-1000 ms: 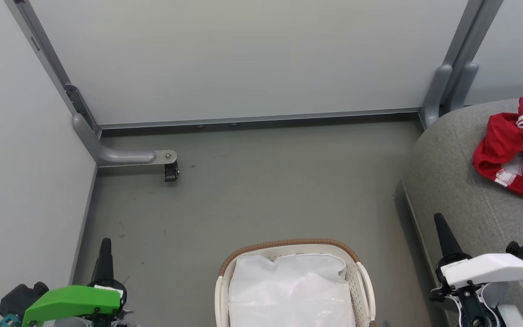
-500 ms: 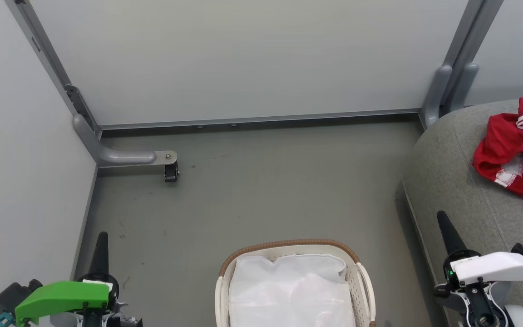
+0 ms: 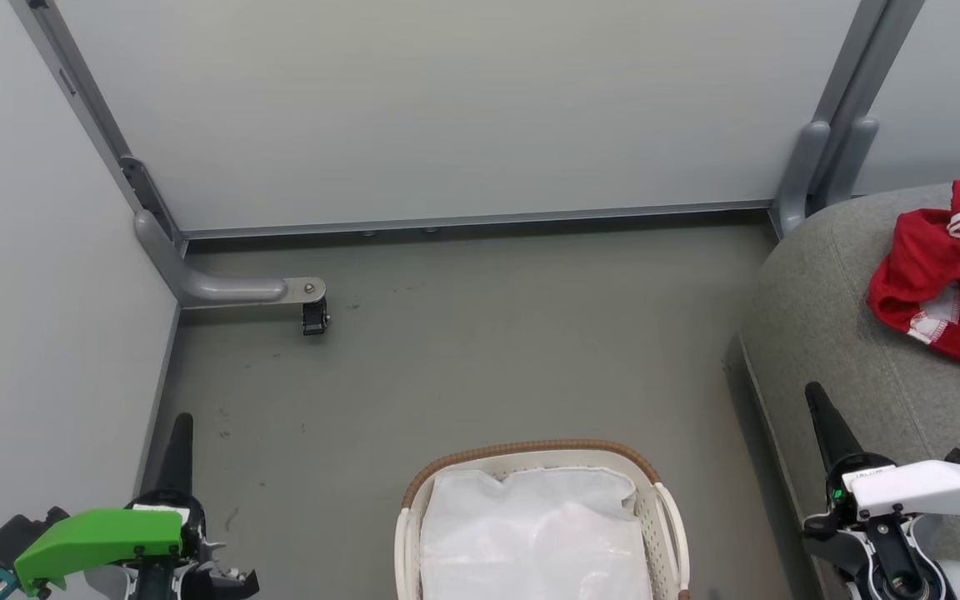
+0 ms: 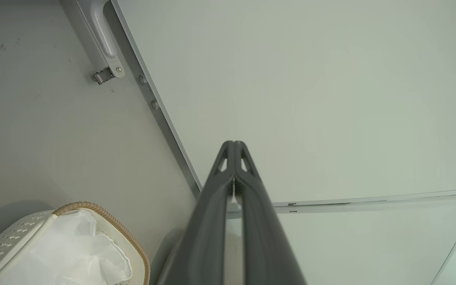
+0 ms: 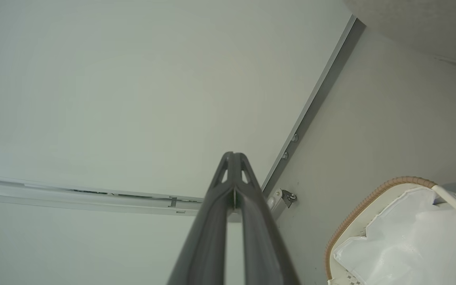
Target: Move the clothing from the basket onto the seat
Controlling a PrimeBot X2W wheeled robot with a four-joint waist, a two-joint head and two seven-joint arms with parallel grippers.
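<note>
The red clothing (image 3: 942, 283) lies crumpled on the grey seat (image 3: 830, 333), well apart from both grippers. The left gripper (image 3: 182, 419) and right gripper (image 3: 814, 390), jaws pressed together and empty, flank the basket (image 3: 530, 450). A white sheet (image 3: 530, 533) covers its inside; what lies beneath cannot be told.

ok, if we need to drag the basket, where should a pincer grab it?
Probably the right loop handle of the basket, coming from above on the right pincer side: the thin loop seems to stand off the perforated wall, leaving a gap for a finger.
</note>
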